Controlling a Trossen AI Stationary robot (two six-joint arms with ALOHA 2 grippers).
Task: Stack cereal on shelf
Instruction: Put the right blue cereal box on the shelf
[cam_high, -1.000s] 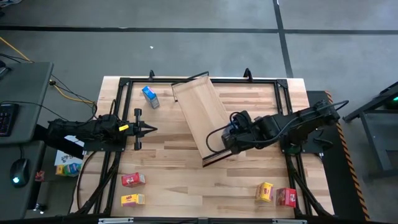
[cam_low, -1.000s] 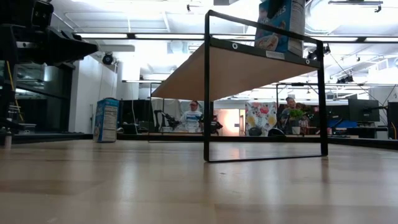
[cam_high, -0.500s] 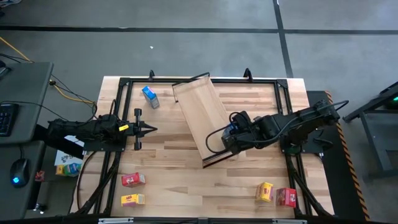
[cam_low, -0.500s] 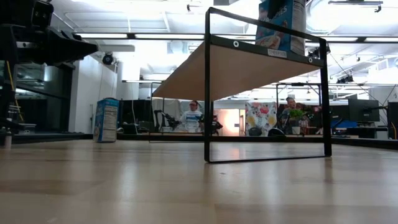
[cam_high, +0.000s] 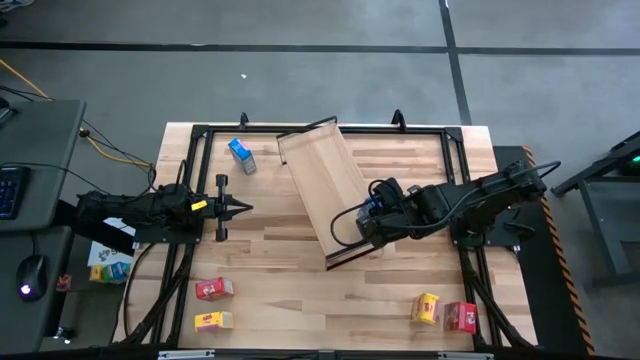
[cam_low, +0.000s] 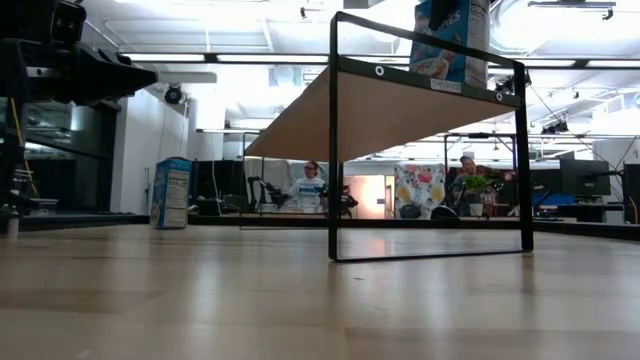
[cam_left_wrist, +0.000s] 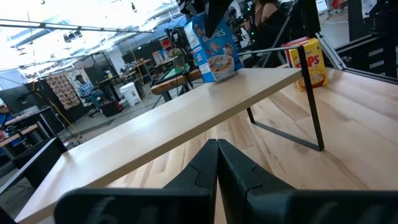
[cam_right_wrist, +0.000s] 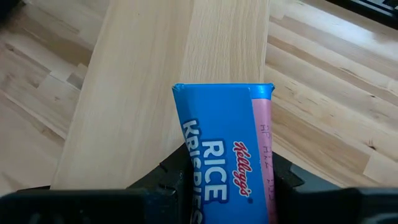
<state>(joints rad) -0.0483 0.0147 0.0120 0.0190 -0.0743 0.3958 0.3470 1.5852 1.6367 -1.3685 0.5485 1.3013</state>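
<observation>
My right gripper (cam_high: 368, 232) is over the near end of the shelf (cam_high: 325, 185), a long light-wood board on a thin dark frame that lies slanted across the table's middle. It is shut on a blue cereal box (cam_right_wrist: 221, 143), which shows atop the shelf in the low view (cam_low: 450, 40) and the left wrist view (cam_left_wrist: 214, 43). A second blue box (cam_high: 241, 155) stands on the table at the far left. My left gripper (cam_high: 243, 208) waits shut at the table's left, pointing at the shelf. My right gripper pinches the blue cereal box between its two fingers (cam_right_wrist: 171, 174), one on each broad face (cam_right_wrist: 264, 155), at the box's upper end. The fingers come from above, pointing down. The box stands nearly upright, its lower end (cam_left_wrist: 222, 76) on the shelf board.
A red box (cam_high: 213, 289) and a yellow box (cam_high: 213, 320) lie near the table's near left corner. A yellow box (cam_high: 427, 308) and a red box (cam_high: 460, 316) stand near the near right corner. A dark metal frame (cam_high: 190, 140) rims the table. People sit in the room beyond.
In the low view the blue box and one post of the shelf's near end frame have shifted slightly toward the table's right. Both arms otherwise stay where they were.
</observation>
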